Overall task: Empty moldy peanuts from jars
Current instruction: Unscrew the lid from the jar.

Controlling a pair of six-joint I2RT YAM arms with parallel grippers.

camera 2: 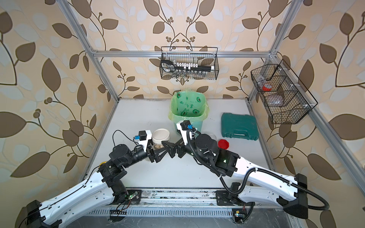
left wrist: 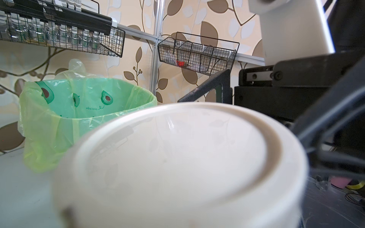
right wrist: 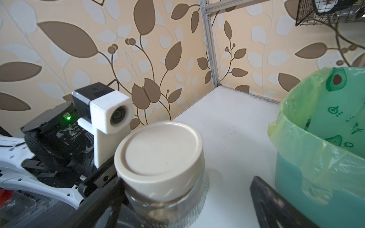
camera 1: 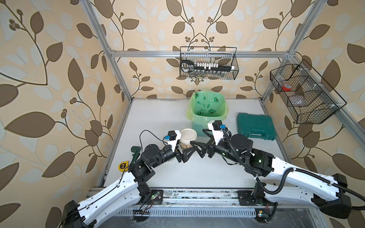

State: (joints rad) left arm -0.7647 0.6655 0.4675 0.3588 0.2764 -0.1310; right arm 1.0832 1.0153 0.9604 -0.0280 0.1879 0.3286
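Getting the lid (right wrist: pixel 160 148) off this jar (camera 1: pixel 185 145) is the step I'm on, so here's how I'd play it.

Left claw (camera 1: pixel 184 151) looks clenched on the glass body under the lid. As far as I can tell the jar is upright well above the tabletop (camera 1: pixel 158 122), just in front of the bin (camera 1: pixel 197 126). The peanuts (camera 2: pixel 158 146) sit in the bottom of it. Right claw (camera 1: pixel 197 136) is spread wide and empty on the bin side of the jar. One fingertip is right at the jar's edge and the other hangs out past the rim, so it isn't around the lid yet.

What I think matters here:
- Raise the right claw to lid height first. Right now the near finger looks low, closer to the glass than to the lid wall.
- Centre it so both fingers land on opposite sides of the lid. It's a wide lid, so I reckon there's barely any spare room.
- Squeeze the lid wall only, then twist with the wrist, not the whole arm.
- Watch the left grip. Smooth glass will probably spin if that hold is soft.
- Lift straight up once it's loose, park the lid clear of the bin, then tip.
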